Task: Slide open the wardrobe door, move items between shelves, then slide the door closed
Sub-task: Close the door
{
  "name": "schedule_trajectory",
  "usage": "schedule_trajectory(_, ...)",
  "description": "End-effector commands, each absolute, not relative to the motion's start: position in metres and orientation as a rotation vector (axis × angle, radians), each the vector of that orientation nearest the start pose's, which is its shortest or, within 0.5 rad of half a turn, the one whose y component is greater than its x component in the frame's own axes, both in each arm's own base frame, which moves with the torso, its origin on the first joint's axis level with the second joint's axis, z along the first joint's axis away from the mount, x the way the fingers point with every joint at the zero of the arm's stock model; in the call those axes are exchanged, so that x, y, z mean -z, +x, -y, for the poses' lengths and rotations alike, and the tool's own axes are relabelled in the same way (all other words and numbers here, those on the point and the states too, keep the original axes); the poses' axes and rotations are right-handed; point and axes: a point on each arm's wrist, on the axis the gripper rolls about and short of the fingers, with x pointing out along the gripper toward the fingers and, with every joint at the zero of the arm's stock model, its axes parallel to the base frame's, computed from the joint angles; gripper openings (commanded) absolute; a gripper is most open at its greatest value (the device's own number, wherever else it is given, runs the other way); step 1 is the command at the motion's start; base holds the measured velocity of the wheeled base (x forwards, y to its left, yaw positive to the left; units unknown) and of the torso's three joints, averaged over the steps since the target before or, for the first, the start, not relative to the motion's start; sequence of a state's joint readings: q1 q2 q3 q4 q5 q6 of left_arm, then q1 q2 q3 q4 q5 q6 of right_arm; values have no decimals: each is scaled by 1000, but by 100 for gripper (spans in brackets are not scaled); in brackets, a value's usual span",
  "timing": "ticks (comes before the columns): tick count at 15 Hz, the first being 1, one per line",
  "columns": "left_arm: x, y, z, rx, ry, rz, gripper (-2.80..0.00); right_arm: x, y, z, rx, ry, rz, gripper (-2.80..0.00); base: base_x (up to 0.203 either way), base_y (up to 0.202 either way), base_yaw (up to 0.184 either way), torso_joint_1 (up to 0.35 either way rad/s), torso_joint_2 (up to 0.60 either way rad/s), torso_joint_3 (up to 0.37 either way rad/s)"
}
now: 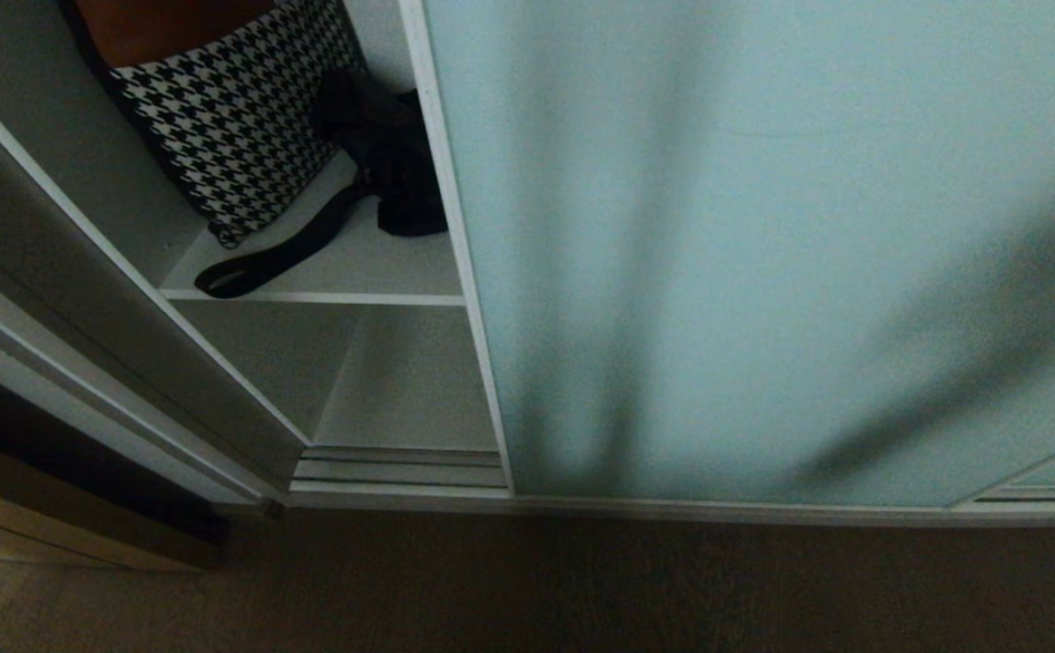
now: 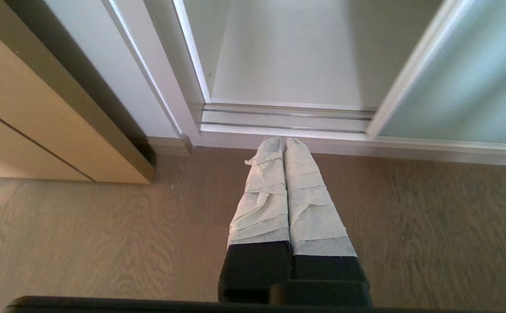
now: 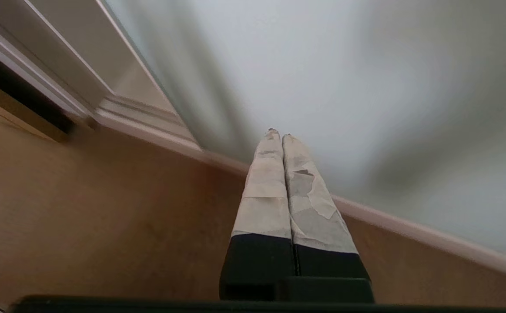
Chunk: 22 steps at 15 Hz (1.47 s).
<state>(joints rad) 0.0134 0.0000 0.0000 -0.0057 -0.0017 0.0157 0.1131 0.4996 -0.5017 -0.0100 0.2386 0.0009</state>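
The sliding wardrobe door (image 1: 763, 254), pale blue-green frosted glass in a thin silver frame, covers most of the bay and leaves a gap at its left. Through the gap a soft black bag (image 1: 391, 154) lies on the upper shelf (image 1: 373, 254), its broad flat strap (image 1: 282, 254) trailing to the shelf's front edge. The lower shelf (image 1: 409, 381) is bare. Neither arm shows in the head view. My left gripper (image 2: 284, 140) is shut, low over the floor before the track. My right gripper (image 3: 278, 133) is shut and holds nothing, pointing at the door's (image 3: 322, 78) foot.
A black-and-white houndstooth cushion or bag (image 1: 237, 118) leans on the upper shelf beside the black bag. The ribbed silver floor track (image 2: 287, 117) runs along the opening. A light wood cabinet (image 2: 39, 121) stands left of the wardrobe. Brown wood floor (image 1: 581, 580) lies in front.
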Motion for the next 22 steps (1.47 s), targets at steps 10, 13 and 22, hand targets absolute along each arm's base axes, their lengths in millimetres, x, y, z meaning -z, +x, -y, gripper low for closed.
schedule_trajectory(10,-76,-23,0,-12,15,5,-280,-136,-22,-5,-176,62,-14,-280,0,0,0,0,0,0)
schedule_trajectory(13,-76,-23,0,-12,15,5,-280,-119,-31,-5,-204,54,-37,-280,0,0,0,0,0,0)
schedule_trajectory(22,-76,-23,0,-12,15,5,-280,-76,-23,1,26,27,6,-280,0,0,0,0,0,0)
